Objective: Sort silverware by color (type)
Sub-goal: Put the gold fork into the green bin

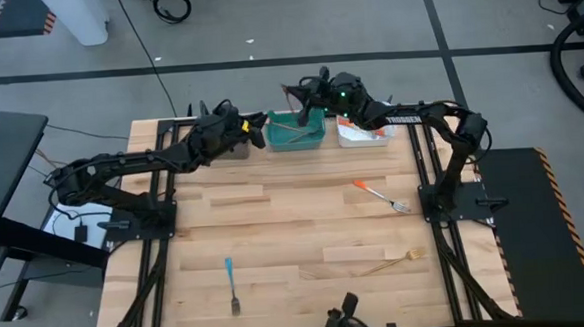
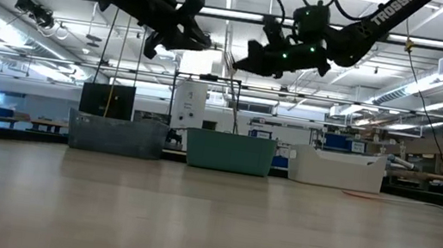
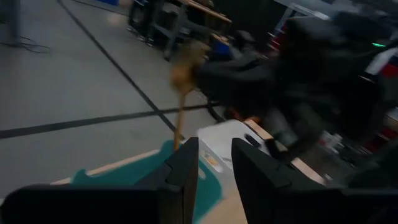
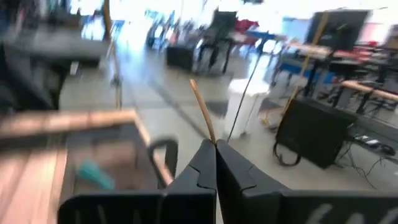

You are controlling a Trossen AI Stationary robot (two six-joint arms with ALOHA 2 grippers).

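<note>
From above, both arms are meeting over the far edge of the table. The right gripper (image 1: 306, 95) is hovering over the teal bin (image 1: 298, 133), pressed together on a gold utensil (image 1: 299, 101), probably so the piece falls in with the gold one already lying there. The left gripper (image 1: 258, 128) is sitting just beside it, over the gap between the grey bin (image 1: 233, 153) and the teal one. Well back from both grippers, a blue-handled fork (image 1: 231, 284), an orange-handled fork (image 1: 379, 195) and a gold fork (image 1: 392, 262) are waiting on the wood.

At table height, both grippers are hanging high above the three bins, the white bin (image 2: 337, 168) off to the right gripper's side.

Through the left wrist, the fingers (image 3: 184, 171) are standing spread with nothing between them; the gold utensil (image 3: 180, 106) is dangling just ahead in the other gripper.

Through the right wrist, the fingers (image 4: 202, 169) are pinching the slim gold handle (image 4: 203, 118) right at their tips.
</note>
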